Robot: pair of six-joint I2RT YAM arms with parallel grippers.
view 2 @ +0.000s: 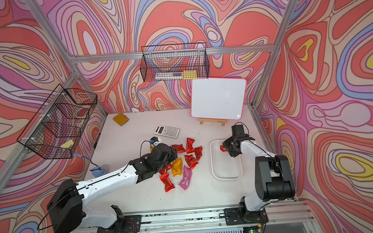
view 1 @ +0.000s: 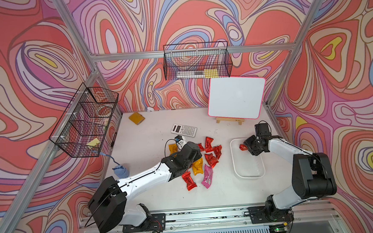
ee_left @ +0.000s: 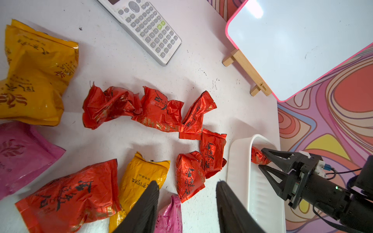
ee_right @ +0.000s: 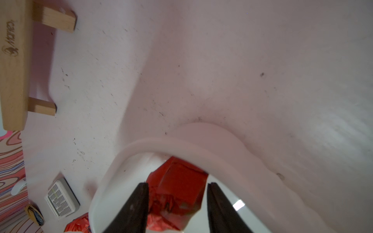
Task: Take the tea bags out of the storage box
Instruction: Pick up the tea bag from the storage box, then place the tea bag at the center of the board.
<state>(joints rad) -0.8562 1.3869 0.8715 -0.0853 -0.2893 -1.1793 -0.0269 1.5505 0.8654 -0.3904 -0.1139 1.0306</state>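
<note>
Right tool (ee_left: 261, 157) straddles lone red tea bag (ee_right: 179, 181) in storage box (ee_left: 238, 161) for pickup, clamp unclear. Left tool (ee_left: 187, 182) released over bench (view 1: 143, 150) pile (view 1: 210, 160).

We see the storage box (view 1: 248, 164) (view 2: 226, 170), a shallow white tub with rounded corners, upright on the right side of the table with its long sides running near to far. One crumpled red tea bag (view 1: 242, 147) (ee_left: 258, 158) (ee_right: 179, 187) is at its far left corner; we cannot tell whether it touches the floor of the tub. The other tea bags (view 1: 211, 160) lie scattered on the table just left of the box. They are mostly shiny red foil, several overlapping, with an orange-yellow sachet (view 1: 198, 167) and a pink sachet (view 1: 207, 176) on the near side.
</note>
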